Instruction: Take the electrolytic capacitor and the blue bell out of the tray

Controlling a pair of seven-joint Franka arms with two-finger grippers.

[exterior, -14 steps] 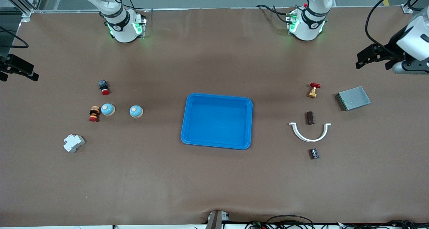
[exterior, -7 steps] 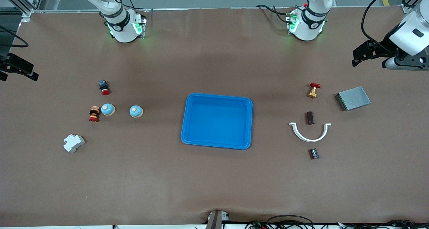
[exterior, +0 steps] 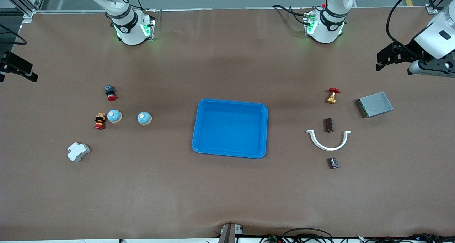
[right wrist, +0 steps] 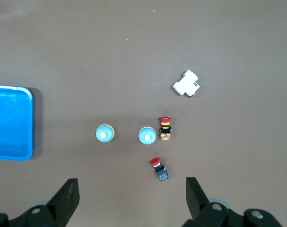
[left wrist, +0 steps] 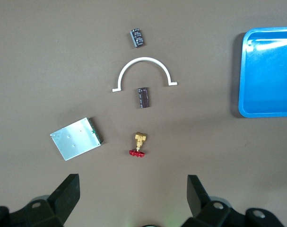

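The tray [exterior: 230, 128] lies between two bells [exterior: 129, 117] and two capacitors [exterior: 331, 143].

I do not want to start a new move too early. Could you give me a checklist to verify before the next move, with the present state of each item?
1. Tray holds nothing: ok.
2. Blue bells off the tray: ok. Two blue bells stand on the table toward the right arm's end.
3. Capacitors off the tray: ok. Two capacitors lie toward the left arm's end, by the white half-ring.
4. Left claw open and holding nothing, up over the left arm's end of the table: ok.
5. Right claw open and holding nothing, up over the right arm's end: ok.
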